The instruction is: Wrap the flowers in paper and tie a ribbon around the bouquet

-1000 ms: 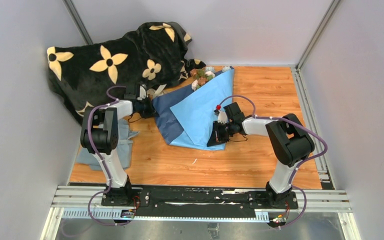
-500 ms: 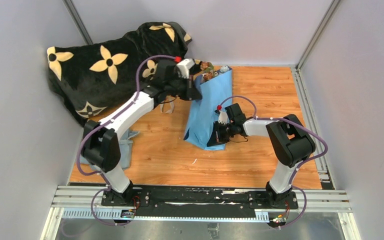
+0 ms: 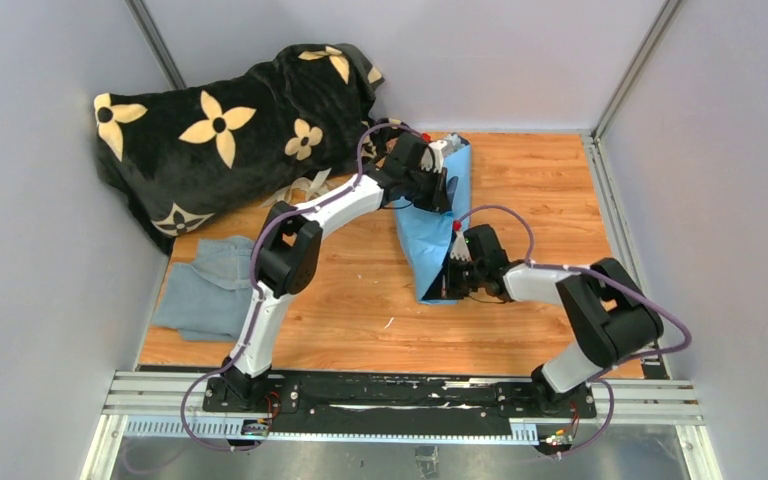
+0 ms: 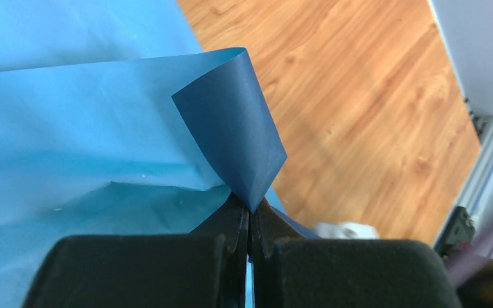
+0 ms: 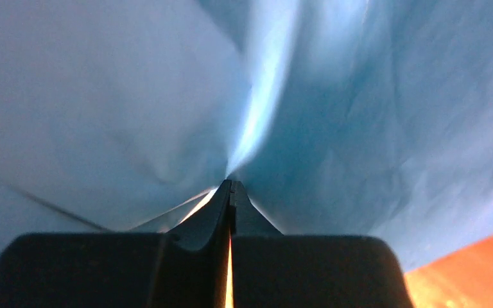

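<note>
- Left claw (image 3: pixel 446 189) (image 4: pixel 250 215): closed, pinching a corner of the paper (image 3: pixel 428 248) (image 4: pixel 70 147). Its wrist view shows the dark-blue underside curled up into a flap right at the fingertips.
- Right claw (image 3: pixel 451 283) (image 5: pixel 231 187): closed, also gripping the paper (image 5: pixel 103 96). The jaws are pressed together on a crease and light-blue sheet fills almost all of its wrist view.
- Paper: folded into a long narrow shape with the light-blue side out. It lies on the desk (image 3: pixel 530 180) at centre, running from the far edge toward the near side. The left claw holds the far part and the right claw holds the near end.
- Flowers (image 3: pixel 444 147): at the far end of the paper and mostly hidden behind the left wrist. Only a pale bit shows, so I can't tell how they sit inside.
- Ribbon (image 3: pixel 305 187): a loose beige loop on the desk, just beside the edge of the blanket (image 3: pixel 220 120) and left of the left arm. It is well apart from the paper and neither claw touches it.
- Grey-blue cloth (image 3: pixel 205 295): crumpled at the near-left of the desk, clear of both arms.
</note>
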Robot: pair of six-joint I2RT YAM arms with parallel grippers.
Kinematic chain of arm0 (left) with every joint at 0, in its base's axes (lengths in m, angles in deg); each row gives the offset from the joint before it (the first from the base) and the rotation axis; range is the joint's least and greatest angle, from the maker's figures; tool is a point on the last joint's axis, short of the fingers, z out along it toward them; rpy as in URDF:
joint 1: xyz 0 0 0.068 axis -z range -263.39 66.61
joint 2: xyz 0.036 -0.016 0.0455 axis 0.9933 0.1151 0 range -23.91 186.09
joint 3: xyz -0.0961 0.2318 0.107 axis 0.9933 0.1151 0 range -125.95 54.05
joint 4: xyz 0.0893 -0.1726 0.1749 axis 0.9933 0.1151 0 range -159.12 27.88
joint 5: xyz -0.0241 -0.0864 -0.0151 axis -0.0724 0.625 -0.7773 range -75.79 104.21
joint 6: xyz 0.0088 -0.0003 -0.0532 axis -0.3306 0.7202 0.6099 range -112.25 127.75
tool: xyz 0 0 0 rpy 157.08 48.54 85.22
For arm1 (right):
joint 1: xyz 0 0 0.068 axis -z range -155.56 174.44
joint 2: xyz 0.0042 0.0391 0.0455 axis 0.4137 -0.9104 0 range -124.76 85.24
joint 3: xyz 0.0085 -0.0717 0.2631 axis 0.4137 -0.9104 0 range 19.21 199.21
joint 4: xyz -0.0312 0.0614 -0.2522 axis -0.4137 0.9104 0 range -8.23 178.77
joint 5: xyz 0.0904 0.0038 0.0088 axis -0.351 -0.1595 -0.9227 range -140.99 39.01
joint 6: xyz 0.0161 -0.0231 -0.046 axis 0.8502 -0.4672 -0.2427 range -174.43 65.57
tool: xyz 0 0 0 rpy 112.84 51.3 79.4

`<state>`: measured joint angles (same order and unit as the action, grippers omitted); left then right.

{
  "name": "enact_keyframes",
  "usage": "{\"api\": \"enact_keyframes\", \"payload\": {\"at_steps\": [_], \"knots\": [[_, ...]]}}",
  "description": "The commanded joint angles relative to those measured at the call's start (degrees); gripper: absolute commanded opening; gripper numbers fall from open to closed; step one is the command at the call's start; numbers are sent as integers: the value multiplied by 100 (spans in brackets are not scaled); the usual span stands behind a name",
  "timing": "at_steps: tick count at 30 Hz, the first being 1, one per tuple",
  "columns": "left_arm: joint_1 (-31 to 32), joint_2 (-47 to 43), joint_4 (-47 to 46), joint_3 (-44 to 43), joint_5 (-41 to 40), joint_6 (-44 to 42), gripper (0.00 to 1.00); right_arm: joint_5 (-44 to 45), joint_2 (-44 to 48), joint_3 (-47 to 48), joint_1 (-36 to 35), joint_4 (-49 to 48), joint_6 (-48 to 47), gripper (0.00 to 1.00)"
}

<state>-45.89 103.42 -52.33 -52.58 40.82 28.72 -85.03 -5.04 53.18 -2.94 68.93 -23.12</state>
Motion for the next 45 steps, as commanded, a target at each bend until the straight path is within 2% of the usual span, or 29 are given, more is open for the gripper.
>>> {"api": "enact_keyframes", "payload": {"at_steps": [1,5,12,17,20,21,23,25,30,34,39,42,45], "knots": [[99,315,-102,-239,-381,-237,0,588,644,-275,-228,124,425,0],[206,579,-52,-227,-468,-487,0,768,1227,-170,-242,1058,467,0],[267,807,-82,-148,-668,-769,0,1466,2164,392,-139,3778,26,3],[270,705,-133,-155,-636,-883,0,1959,2755,712,462,4815,-380,8],[276,633,-134,-187,-605,-919,0,2047,2893,877,1098,4368,-632,16],[276,613,-129,-224,-608,-924,0,2010,2843,863,1294,4099,-676,22],[276,580,-104,-270,-636,-953,0,1413,2364,800,1829,2973,-674,34],[276,539,-76,-295,-648,-963,0,700,1664,942,2093,2272,-643,41],[276,323,-11,-272,-571,-940,0,296,-147,2116,2166,2392,-1320,42],[276,188,8,-338,-383,-830,0,-171,-1208,2480,2162,2142,-1466,29],[291,78,143,-733,-62,-679,0,-617,-1823,2504,2145,1718,-1407,6],[365,119,182,-1090,89,-671,0,-971,-2189,2543,2019,1415,-1241,1],[423,221,147,-1240,133,-633,0,-1117,-2398,2540,1802,969,-950,0]]}}
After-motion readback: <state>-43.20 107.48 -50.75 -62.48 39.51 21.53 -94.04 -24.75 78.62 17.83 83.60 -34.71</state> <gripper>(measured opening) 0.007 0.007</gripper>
